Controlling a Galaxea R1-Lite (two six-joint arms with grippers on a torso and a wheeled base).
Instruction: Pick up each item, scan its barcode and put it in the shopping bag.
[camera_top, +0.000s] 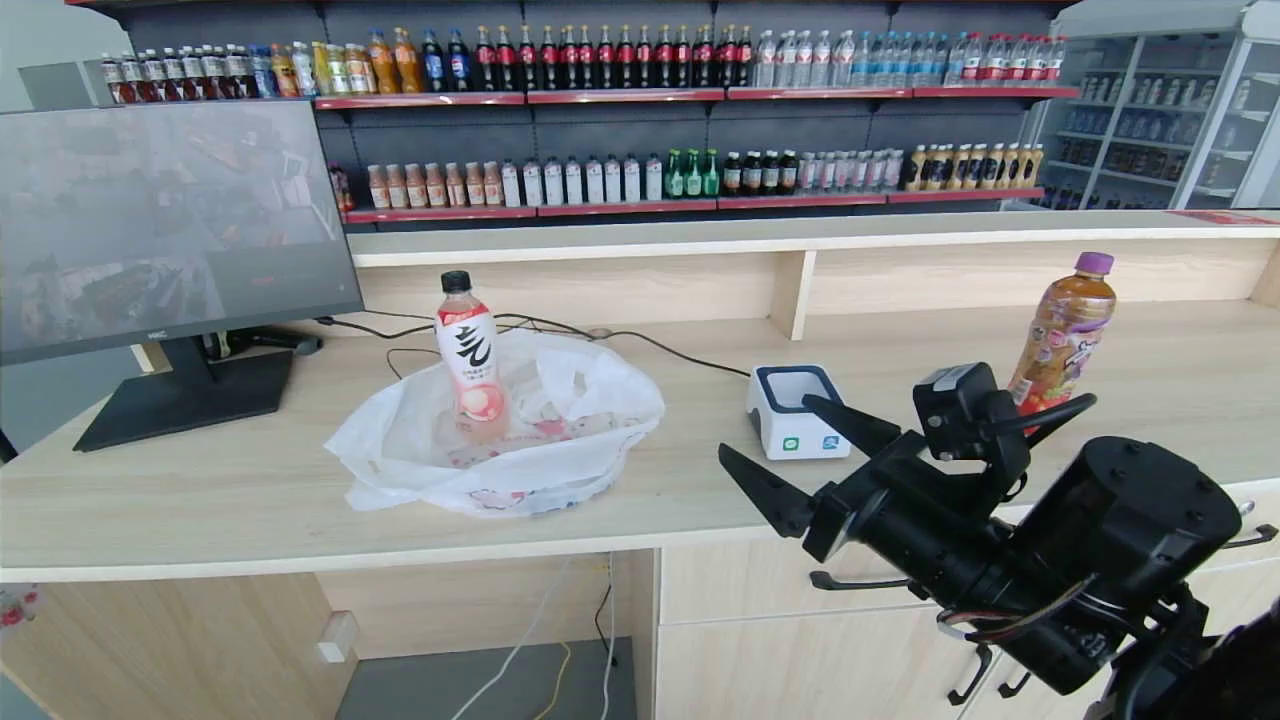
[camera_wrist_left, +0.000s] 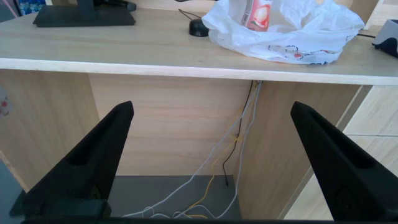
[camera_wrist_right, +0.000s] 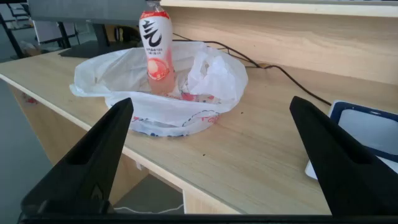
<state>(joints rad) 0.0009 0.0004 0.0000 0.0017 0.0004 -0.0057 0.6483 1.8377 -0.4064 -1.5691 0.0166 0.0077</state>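
Hovering over the counter's (camera_top: 250, 480) near edge with fingers spread wide and holding nothing, the right gripper (camera_top: 762, 423) is pointing left past the scanner (camera_top: 795, 410), while the purple-capped bottle (camera_top: 1065, 335) is standing upright at far right, close behind that arm's wrist. Any swing round toward it is risking a sideways knock that would be toppling the tall bottle before the fingers are closing. The left gripper (camera_wrist_left: 211, 109), also spread and empty, is hovering in front of the counter, and the pink bottle (camera_top: 468, 355), upright in the slack shopping bag (camera_top: 590, 450), is looking easily tipped.
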